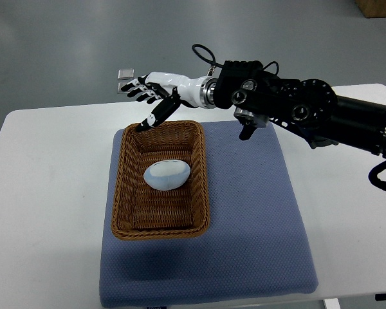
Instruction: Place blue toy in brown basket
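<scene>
Toy [168, 174] lies inside the basket [125, 187], on its floor. Right hand [156, 96] hovers above the far rim, fingers [136, 88] spread and empty. Risk: a low-hanging finger could catch the wicker rim and drag the basket across the mat [257, 212].

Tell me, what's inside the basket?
A pale blue toy lies inside the basket, nothing else showing. The basket floor under the toy is covered. The right hand is open above the far rim.
</scene>
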Controlling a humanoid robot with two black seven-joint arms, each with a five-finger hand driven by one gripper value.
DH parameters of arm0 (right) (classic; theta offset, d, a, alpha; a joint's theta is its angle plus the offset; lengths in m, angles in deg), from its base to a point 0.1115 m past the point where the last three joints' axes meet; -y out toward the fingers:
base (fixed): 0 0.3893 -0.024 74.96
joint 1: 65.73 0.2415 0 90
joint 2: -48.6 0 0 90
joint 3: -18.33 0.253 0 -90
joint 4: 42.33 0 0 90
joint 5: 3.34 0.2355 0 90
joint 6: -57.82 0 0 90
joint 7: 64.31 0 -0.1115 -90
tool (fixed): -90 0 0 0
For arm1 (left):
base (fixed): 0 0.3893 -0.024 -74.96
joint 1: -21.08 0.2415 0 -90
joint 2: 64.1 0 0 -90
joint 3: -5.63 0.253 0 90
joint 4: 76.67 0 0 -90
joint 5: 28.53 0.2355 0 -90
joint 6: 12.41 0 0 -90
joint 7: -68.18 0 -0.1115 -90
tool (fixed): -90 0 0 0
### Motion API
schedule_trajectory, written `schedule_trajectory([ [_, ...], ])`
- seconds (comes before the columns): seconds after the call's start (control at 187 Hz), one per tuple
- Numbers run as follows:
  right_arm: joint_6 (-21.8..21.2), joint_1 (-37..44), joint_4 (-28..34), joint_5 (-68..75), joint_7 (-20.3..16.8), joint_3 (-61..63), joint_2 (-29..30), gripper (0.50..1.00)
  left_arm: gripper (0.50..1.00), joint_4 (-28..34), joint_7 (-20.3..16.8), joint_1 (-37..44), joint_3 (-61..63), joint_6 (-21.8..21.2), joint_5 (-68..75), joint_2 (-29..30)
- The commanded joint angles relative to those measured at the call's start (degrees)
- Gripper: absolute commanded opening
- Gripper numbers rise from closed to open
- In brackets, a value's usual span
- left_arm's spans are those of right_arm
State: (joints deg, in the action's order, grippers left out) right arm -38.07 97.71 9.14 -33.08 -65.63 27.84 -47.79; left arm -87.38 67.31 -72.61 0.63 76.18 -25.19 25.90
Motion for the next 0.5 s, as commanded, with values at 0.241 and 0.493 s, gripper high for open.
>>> schedule_trajectory([
  [0.241, -0.10, -18.94, -4.36, 2.14, 4.57, 32.23, -3.19, 0.909, 1.000, 0.08, 0.00, 0.00, 0.17, 0.00, 0.00, 0.00],
  [0.493, -0.27, -29.23, -7.00, 11.90, 10.55, 50.34, 1.47, 0.909, 1.000, -0.09, 0.00, 0.00, 0.44, 0.00, 0.00, 0.00],
])
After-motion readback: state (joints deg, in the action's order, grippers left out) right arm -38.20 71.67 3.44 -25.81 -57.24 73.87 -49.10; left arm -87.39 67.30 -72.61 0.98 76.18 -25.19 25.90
